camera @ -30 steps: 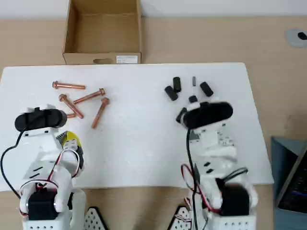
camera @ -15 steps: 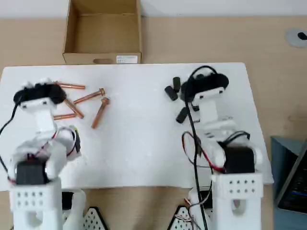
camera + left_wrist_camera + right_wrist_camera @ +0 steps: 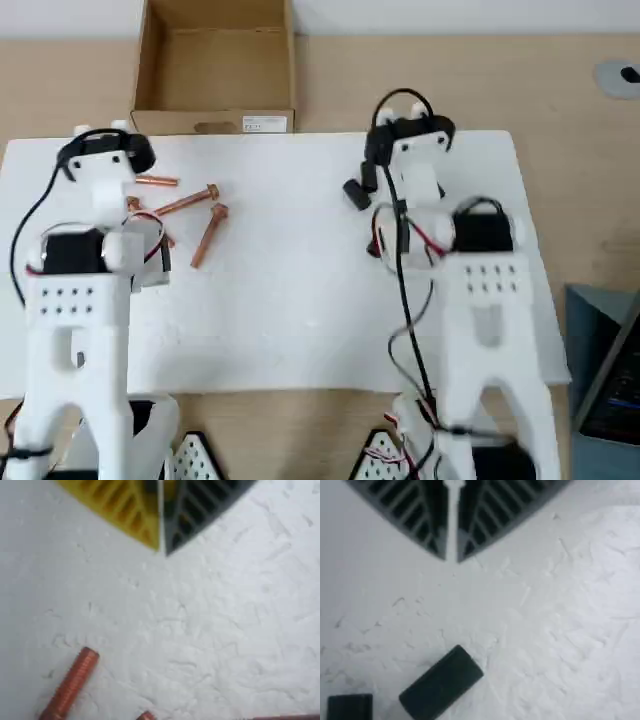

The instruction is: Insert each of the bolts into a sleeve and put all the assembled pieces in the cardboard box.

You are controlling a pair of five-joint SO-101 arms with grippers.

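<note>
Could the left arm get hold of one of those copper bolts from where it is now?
Probably yes. The left gripper hangs over the mat with a bolt lying loose nearby and nothing between them. Its jaws are shut, so it would have to open first.

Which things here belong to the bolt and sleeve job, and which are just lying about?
For the job: copper bolts, black sleeves, cardboard box, white mat.
Lying about: grey disc at the table's far corner, laptop at the right edge.

Four bolts, three sleeves showing, one cardboard box
</note>
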